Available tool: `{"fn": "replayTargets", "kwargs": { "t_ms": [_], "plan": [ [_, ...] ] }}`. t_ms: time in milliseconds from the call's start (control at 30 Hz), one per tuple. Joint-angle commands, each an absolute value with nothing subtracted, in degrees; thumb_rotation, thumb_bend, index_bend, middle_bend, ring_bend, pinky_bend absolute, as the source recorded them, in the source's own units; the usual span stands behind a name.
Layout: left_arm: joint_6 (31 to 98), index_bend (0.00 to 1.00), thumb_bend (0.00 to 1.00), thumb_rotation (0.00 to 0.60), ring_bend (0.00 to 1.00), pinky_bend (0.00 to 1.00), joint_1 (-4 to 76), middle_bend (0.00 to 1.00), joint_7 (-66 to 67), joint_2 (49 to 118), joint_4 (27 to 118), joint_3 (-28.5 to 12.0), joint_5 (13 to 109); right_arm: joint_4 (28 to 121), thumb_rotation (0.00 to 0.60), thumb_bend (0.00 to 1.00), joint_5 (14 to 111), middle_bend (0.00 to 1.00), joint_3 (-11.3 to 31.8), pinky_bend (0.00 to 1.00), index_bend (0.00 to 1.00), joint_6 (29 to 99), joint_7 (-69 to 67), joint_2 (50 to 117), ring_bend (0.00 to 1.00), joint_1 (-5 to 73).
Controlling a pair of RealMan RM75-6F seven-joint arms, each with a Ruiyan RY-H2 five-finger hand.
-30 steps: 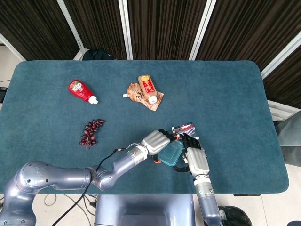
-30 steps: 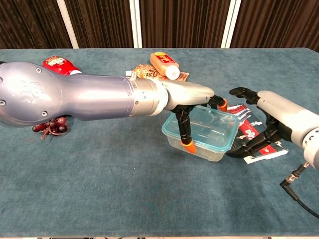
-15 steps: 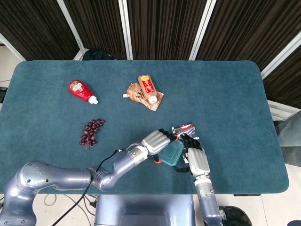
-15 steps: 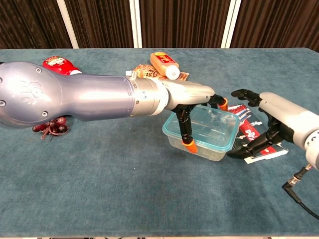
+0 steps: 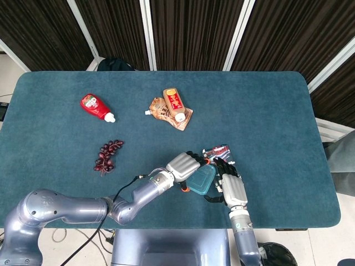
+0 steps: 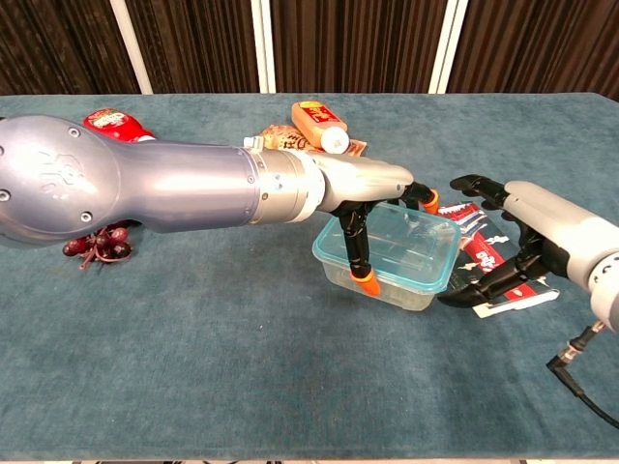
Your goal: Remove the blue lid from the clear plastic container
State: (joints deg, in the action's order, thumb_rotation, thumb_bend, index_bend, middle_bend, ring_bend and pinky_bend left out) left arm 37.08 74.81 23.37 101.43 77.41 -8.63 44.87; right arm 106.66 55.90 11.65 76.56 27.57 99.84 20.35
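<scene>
We see the left arm reaching in low across the teal surface (image 6: 242, 387) from the left, its silver forearm filling much of the chest view. The left hand (image 6: 372, 193) sits over the far-left corner of the clear plastic container (image 6: 392, 256): its dark fingers (image 6: 358, 251) with orange tips hang down over the near rim and wall, while another orange tip shows at the far rim, so the hand grasps the container across that corner.

The right arm comes up from the near edge on the right. The right hand (image 6: 527, 242) is spread just beside the container's right end, fingers apart and curved, the lower ones hovering above a red, white and black packet (image 6: 488, 253) lying flat there. We cannot tell whether its fingertips touch the container wall; it holds nothing.

The container stands upright near the front edge between the two hands, its blue-green rim showing; in the head view the blue lid (image 5: 204, 180) appears to cover its top, partly hidden by both hands.

Further back lie a red sauce bottle (image 5: 96, 107), a bunch of dark grapes (image 5: 107, 155), and an orange bottle (image 5: 174, 104) on a brown pouch (image 5: 160, 111).
</scene>
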Motion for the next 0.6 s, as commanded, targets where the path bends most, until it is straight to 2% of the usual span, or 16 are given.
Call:
{"fn": "replayTargets", "kwargs": {
  "t_ms": [33, 600],
  "plan": [
    [37.04, 0.2, 0.0, 0.6, 0.23, 0.43, 74.86, 0.22, 23.44, 101.47, 77.4, -8.53, 44.79, 106.81, 0.6, 0.17, 55.61, 0.0, 11.76, 0.0, 0.0, 76.67, 27.26, 100.05, 0.0, 20.32],
    [37.29, 0.2, 0.0, 0.6, 0.23, 0.43, 74.96, 0.22, 23.32, 101.28, 77.51, -8.57, 44.16, 106.25, 0.6, 0.17, 53.45, 0.0, 12.52, 0.0, 0.0, 77.32, 23.65, 100.94, 0.0, 19.45]
  ]
}}
